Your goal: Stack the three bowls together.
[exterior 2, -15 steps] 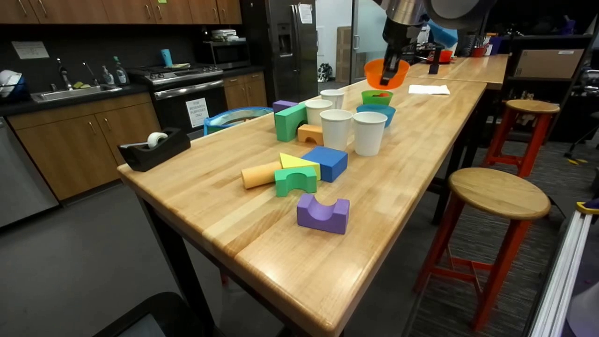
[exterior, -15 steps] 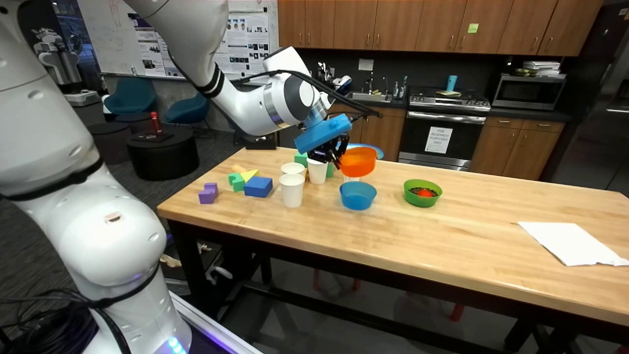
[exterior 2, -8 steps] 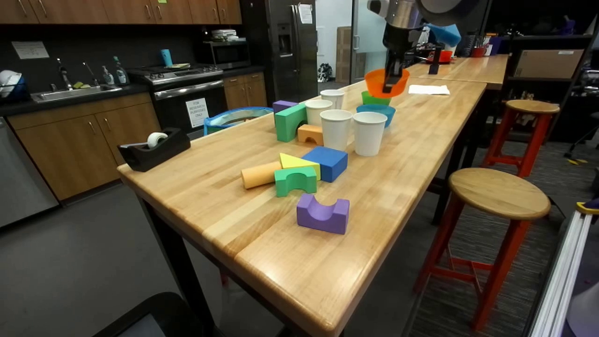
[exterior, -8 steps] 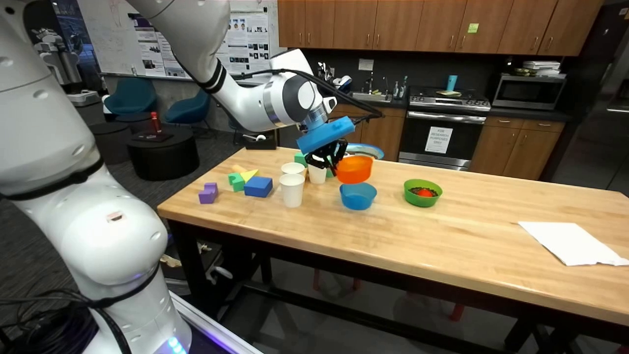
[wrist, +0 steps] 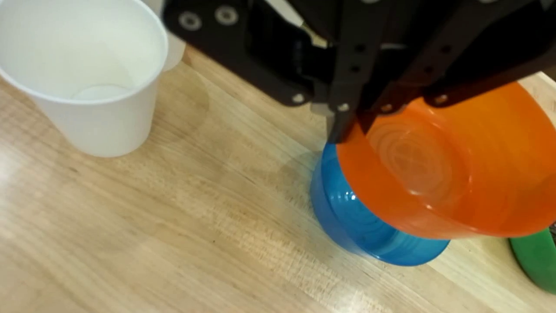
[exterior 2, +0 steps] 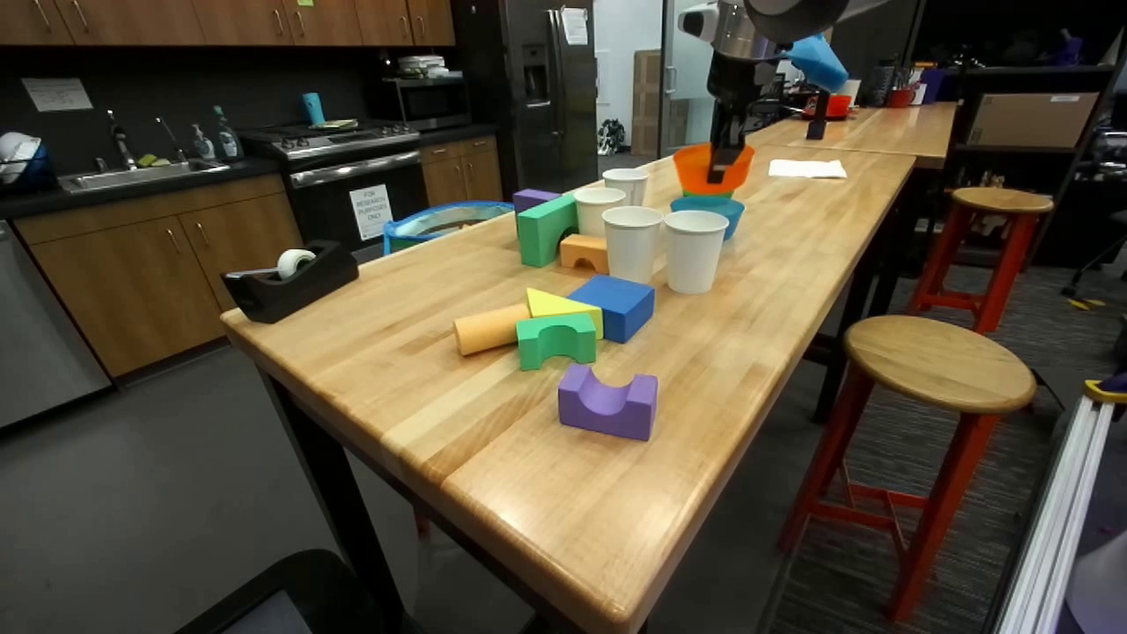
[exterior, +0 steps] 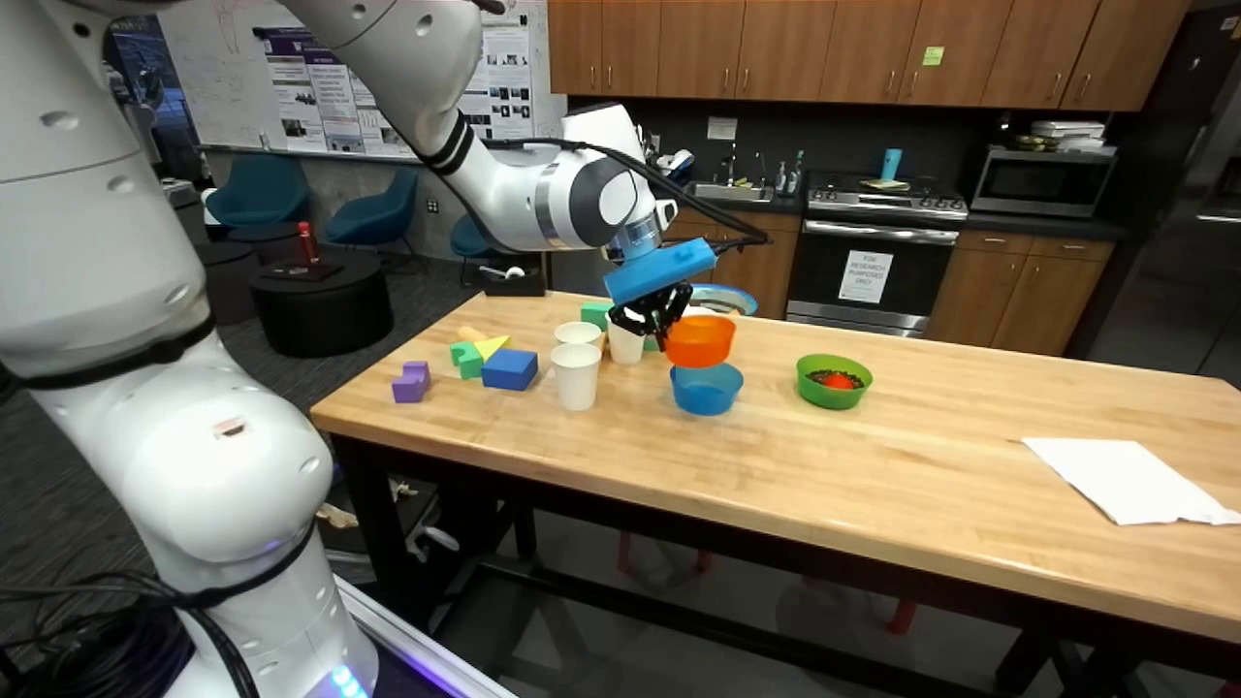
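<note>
Black gripper (wrist: 351, 128), upper middle of the wrist view, pinches the rim of the orange bowl (wrist: 456, 178). Beneath, the blue bowl (wrist: 360, 224) peeks out lower left; both exterior views put it almost straight under, contact unclear, so lowering seems next. The green bowl (wrist: 536, 261) sits apart, lower right.

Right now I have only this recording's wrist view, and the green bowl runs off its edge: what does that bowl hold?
Observer: In an exterior view, the green bowl holds a round red object among dark bits.
Operator: Is anything nested in the blue bowl?
Observer: Not the orange bowl, which in an exterior view shows above the blue bowl's rim.
Operator: And what lies on the table beyond my frame, past the green bowl?
Observer: A white sheet, visible in both exterior views.
</note>
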`<state>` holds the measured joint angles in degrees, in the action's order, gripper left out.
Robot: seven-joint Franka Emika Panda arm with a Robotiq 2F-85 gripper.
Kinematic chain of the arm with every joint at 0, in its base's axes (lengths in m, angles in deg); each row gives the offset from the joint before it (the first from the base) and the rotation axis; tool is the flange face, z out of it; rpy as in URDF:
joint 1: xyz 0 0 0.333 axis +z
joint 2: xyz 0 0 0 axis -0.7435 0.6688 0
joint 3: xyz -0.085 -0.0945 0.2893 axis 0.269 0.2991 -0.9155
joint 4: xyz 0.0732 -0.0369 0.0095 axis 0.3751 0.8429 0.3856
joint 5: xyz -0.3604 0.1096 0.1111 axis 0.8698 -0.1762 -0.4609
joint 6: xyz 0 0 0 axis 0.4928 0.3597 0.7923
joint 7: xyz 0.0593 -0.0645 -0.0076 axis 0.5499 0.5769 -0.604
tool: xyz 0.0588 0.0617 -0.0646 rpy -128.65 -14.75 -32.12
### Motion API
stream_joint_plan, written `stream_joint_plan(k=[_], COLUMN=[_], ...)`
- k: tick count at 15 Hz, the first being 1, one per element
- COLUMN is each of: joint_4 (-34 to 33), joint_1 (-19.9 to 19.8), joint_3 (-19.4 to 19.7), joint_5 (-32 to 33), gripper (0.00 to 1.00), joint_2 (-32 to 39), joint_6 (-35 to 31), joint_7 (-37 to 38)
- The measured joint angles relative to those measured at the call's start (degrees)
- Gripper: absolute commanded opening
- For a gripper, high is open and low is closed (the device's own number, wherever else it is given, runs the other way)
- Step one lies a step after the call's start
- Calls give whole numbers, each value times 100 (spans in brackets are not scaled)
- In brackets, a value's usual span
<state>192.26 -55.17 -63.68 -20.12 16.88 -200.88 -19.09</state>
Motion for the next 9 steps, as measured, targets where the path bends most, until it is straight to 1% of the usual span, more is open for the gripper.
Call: stream_joint_plan(k=[4, 9], joint_4=[-242, -456], joint_1=[0, -34], joint_3=[16, 21], joint_5=[-582, -1026], gripper=[1, 1], joint_2=[273, 544], joint_6=[85, 186], joint_7=[-441, -740])
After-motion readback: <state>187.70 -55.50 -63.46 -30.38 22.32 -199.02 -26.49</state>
